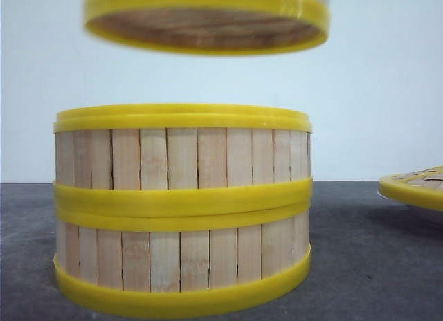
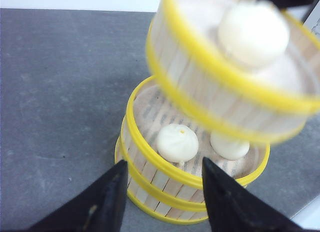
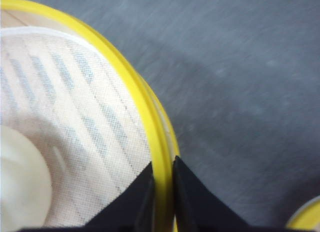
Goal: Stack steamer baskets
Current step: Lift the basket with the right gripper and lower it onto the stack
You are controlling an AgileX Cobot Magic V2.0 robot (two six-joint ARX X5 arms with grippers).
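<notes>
Two steamer baskets (image 1: 181, 210) stand stacked on the dark table, pale slats between yellow rims. A third steamer basket (image 1: 206, 20) hangs in the air above the stack, blurred. My right gripper (image 3: 162, 178) is shut on this basket's yellow rim (image 3: 150, 127), one finger inside the wall and one outside. A white bun (image 3: 20, 182) lies in it. The left wrist view has the lifted basket (image 2: 235, 77) over the stack's top basket (image 2: 195, 142), which holds two white buns (image 2: 177, 142). My left gripper (image 2: 162, 182) is open, near the stack's side, holding nothing.
A flat yellow-rimmed woven lid (image 1: 415, 186) lies on the table to the right of the stack. A white wall runs behind the table.
</notes>
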